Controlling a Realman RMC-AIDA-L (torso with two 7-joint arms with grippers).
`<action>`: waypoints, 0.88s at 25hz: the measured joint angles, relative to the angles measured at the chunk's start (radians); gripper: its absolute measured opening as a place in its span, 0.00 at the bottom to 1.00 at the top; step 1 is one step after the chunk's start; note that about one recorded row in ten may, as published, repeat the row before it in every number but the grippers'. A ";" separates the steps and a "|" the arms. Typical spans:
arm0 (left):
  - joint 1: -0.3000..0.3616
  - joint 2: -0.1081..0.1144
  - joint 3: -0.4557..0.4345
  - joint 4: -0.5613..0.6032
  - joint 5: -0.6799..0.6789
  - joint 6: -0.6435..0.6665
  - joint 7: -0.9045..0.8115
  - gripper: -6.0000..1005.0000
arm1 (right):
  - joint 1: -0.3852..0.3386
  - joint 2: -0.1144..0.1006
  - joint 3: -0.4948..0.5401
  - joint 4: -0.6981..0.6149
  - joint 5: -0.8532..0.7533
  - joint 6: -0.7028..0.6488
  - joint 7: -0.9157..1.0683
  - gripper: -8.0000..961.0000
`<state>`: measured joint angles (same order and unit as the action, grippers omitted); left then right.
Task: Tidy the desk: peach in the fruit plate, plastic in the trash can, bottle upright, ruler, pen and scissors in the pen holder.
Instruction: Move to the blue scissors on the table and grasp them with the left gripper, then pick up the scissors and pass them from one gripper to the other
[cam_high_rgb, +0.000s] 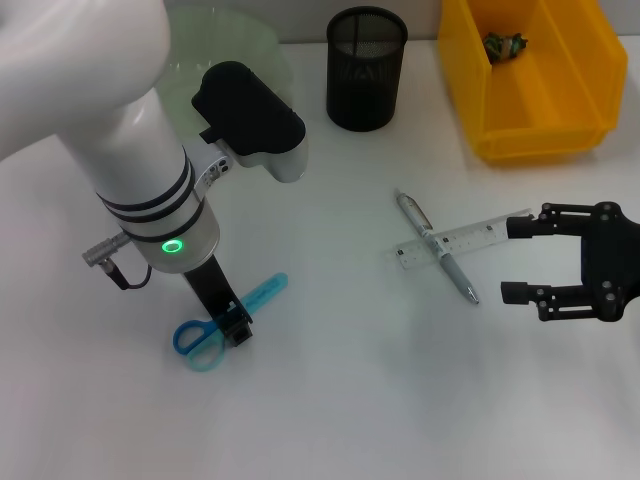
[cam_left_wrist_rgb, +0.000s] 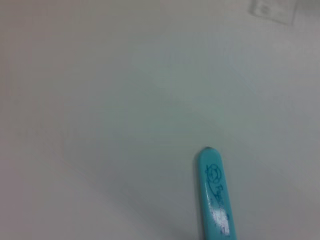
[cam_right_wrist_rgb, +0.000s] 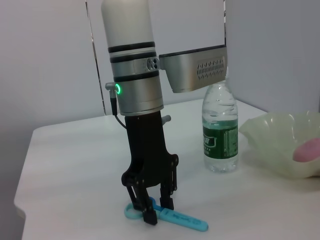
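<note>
I had the left gripper (cam_right_wrist_rgb: 155, 211) down on the table with its fingers gripping the scissors (cam_high_rgb: 228, 321) near the pivot; from the right wrist camera the fingers looked slightly apart, pinched on the scissors between them, and the scissors lay flat on the white table (cam_high_rgb: 340, 400). The left wrist camera showed only the teal sheathed blade tip (cam_left_wrist_rgb: 215, 195) and a corner of the ruler against bare tabletop. My right gripper (cam_high_rgb: 522, 262) hovered with its fingers spread wide, just beside the end of the ruler (cam_high_rgb: 462, 240), which lay crossed under the pen (cam_high_rgb: 436, 246). By my reckoning the job was about half finished: the bottle (cam_right_wrist_rgb: 220, 129) stood upright, something pink that I took for the peach (cam_right_wrist_rgb: 307, 150) sat in the pale green fruit plate (cam_right_wrist_rgb: 272, 145), and a crumpled scrap, probably the plastic, lay in the yellow bin (cam_high_rgb: 530, 80). The black mesh pen holder (cam_high_rgb: 366, 68) looked empty, so scissors, ruler and pen all remained to go in.
</note>
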<state>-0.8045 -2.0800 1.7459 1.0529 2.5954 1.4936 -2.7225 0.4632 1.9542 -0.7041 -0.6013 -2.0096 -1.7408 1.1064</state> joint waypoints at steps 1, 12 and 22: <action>0.000 0.000 0.000 0.000 0.000 0.000 0.000 0.34 | 0.000 0.000 0.000 0.000 0.000 0.000 0.000 0.79; 0.002 0.000 0.000 -0.001 -0.002 0.002 0.000 0.30 | -0.003 0.000 0.000 -0.002 -0.001 -0.005 0.000 0.79; 0.009 0.001 -0.062 0.064 -0.009 0.012 0.011 0.27 | -0.003 0.000 0.002 -0.003 -0.001 -0.006 0.000 0.79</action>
<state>-0.7952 -2.0794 1.6841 1.1169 2.5861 1.5060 -2.7111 0.4597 1.9542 -0.7016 -0.6042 -2.0111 -1.7472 1.1062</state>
